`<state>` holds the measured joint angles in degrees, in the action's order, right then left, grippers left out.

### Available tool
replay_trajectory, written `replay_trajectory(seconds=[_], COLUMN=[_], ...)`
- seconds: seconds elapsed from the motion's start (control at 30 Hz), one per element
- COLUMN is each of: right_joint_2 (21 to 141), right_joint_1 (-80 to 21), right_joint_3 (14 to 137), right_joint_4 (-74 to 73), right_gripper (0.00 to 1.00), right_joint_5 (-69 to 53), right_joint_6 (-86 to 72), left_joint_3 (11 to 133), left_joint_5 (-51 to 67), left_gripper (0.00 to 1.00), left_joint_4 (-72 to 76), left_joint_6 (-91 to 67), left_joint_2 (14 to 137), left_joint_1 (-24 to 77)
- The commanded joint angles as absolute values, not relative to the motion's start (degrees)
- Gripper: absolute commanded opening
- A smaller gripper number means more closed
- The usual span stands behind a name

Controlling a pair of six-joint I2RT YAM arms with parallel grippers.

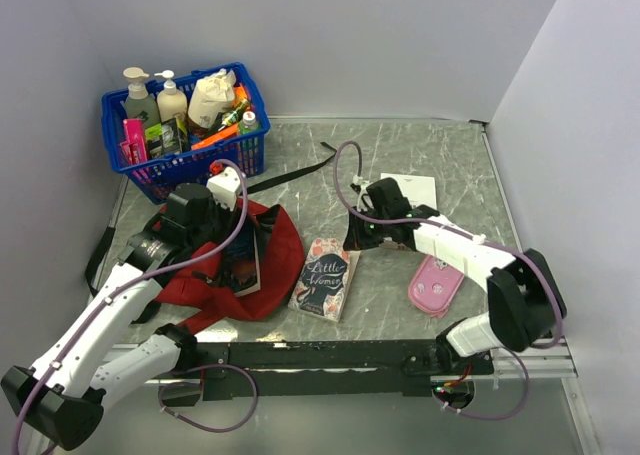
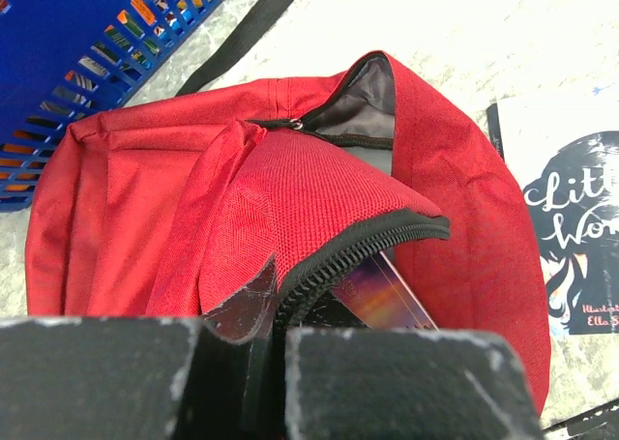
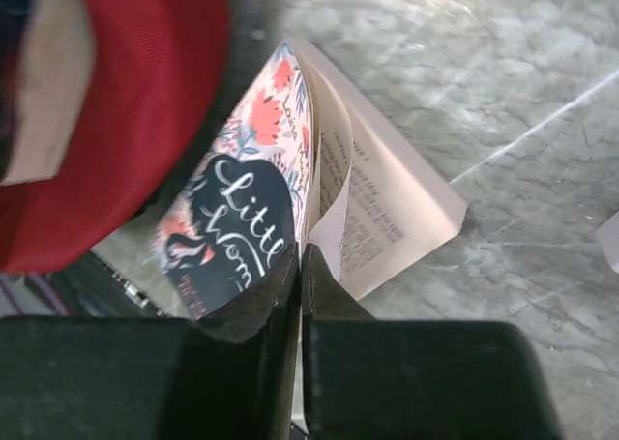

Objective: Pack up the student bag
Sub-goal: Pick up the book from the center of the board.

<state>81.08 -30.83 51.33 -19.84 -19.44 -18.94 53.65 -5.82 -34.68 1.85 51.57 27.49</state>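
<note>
Red at near left: clamping the student bag point(image 1: 275, 265) by its zippered rim in the tightly closed left gripper point(image 2: 276, 309), holding the mouth agape. Nipping the paperback point(image 1: 326, 275) cover with the near-closed right gripper point(image 3: 300, 266); lying just right of the bag, long axis near-to-far, likely needing a short leftward carry.

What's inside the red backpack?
A book with a dark, shiny cover pokes out of the open zipper of the student bag. Red fabric covers the rest inside, so anything else there is hidden.
</note>
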Motion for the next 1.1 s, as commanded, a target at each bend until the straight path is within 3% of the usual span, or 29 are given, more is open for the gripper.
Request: replay_trajectory(seconds=[0.0, 0.1, 0.2, 0.37, 0.7, 1.07], right_joint_2=[83.1, 81.7, 80.6, 78.2, 76.1, 70.7], right_joint_1=[-30.8, -30.8, -30.8, -30.8, -30.8, -33.0], right_joint_3=[49.3, 46.4, 43.4, 37.9, 31.5, 35.3], right_joint_4=[-16.9, -15.3, -13.8, -9.3, 5.9, 4.0], right_gripper=[0.16, 0.29, 0.5, 0.59, 0.52, 0.51], right_joint_5=[-15.5, -16.6, -17.8, -20.4, -27.4, -26.1], right_joint_6=[-21.5, -22.7, -25.0, -30.8, -41.6, -45.5], left_joint_3=[54.9, 54.3, 54.1, 54.3, 53.1, 52.6], left_joint_5=[-5.4, -5.7, -5.7, -5.4, -5.5, -5.2], left_gripper=[0.01, 0.01, 0.01, 0.01, 0.01, 0.01], left_joint_4=[-31.4, -31.5, -30.8, -30.8, -30.3, -29.7], left_joint_6=[0.9, 1.1, 0.8, 0.6, 0.8, 0.8], left_joint_2=[49.7, 49.0, 48.5, 48.2, 47.0, 46.2], left_joint_1=[27.9, 27.9, 27.8, 27.8, 27.5, 27.3])
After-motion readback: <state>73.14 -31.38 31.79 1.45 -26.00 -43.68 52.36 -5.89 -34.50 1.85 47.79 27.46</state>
